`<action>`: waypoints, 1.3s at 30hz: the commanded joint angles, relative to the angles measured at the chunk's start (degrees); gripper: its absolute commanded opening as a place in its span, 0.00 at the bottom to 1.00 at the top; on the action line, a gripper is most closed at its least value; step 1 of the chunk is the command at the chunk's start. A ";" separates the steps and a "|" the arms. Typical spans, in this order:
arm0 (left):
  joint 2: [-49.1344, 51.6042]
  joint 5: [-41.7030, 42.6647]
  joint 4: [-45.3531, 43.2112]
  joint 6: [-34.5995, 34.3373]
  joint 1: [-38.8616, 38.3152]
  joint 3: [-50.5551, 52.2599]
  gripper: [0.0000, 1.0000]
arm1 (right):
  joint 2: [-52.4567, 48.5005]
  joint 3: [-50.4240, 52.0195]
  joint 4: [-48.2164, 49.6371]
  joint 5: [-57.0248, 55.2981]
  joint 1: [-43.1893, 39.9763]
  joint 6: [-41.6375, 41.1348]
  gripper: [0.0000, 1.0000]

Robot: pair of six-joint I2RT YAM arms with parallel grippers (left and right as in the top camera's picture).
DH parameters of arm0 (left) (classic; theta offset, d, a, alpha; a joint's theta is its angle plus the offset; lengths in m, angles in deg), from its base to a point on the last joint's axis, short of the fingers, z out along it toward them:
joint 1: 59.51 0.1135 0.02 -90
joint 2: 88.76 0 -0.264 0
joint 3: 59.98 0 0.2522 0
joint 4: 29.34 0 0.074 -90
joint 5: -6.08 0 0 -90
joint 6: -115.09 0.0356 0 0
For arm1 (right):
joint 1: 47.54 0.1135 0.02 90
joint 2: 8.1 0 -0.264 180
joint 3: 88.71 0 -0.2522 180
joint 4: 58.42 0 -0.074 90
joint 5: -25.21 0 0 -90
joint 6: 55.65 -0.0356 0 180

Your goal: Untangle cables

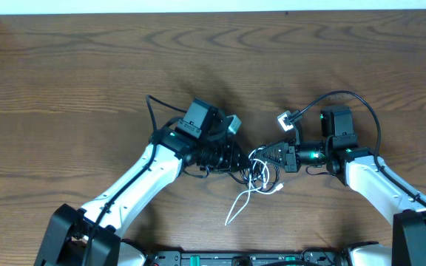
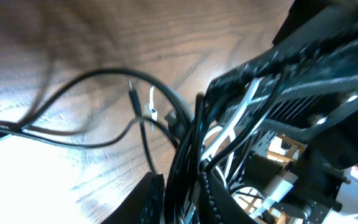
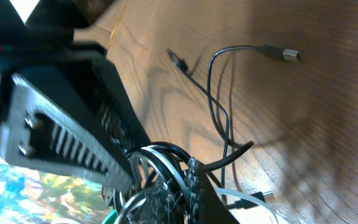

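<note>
Black cable (image 2: 104, 71) and white cable (image 1: 237, 207) are knotted together in the narrow space between the two grippers, which point tip to tip over the wooden table (image 1: 87, 66). The left gripper (image 1: 237, 158) reaches in from one side and the right gripper (image 1: 266, 154) from the other, with the tangle lying at and just below their tips. In the left wrist view, that gripper's fingers (image 2: 151, 202) sit close on either side of a bundle of black strands and are not yet closed on the black cable. White strands cross just beyond the bundle, against the ribbed face of the opposite gripper. Ahead of the left fingertips the black cable swings out in a wide loop above the wood, with a small white plug (image 2: 152, 107) standing just inside that loop. From the right wrist, coils of cable crowd around its own fingers (image 3: 194, 180). I cannot tell whether this gripper is closed on anything or merely pressed into the knot. Beyond the right fingertips two black strands run away across the table to a metal-tipped plug (image 3: 284, 54). A loose tail of the white cable trails from under the tangle, back toward the arm bases, clear of both grippers.
</note>
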 commanded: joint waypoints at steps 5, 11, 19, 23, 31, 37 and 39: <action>-0.04 0.22 0.04 0.33 -1.68 0.63 0.22 | -0.17 -0.07 0.17 1.05 -0.09 0.50 0.01; -0.07 -2.32 -1.77 0.15 -1.27 0.61 0.20 | -0.17 -0.07 0.13 1.03 -0.07 0.09 0.01; -0.07 -2.29 -2.23 0.17 1.66 0.50 0.07 | -0.17 -0.07 -1.07 -1.16 -0.22 0.09 0.01; -0.07 -2.29 -2.23 0.22 1.64 0.52 0.08 | -0.17 -0.07 -1.42 -3.76 -0.24 0.09 0.01; -0.07 -2.32 -2.25 0.37 1.66 0.50 0.08 | -0.17 -0.07 -10.71 -34.58 -0.24 -10.95 0.01; -0.07 -2.34 -2.29 0.37 1.66 0.50 0.07 | -0.17 -0.07 -12.17 -35.80 -0.24 -10.91 0.01; -0.07 -2.34 -2.27 0.37 1.66 0.50 0.07 | -0.17 -0.07 -12.13 -35.85 -0.24 -10.91 0.01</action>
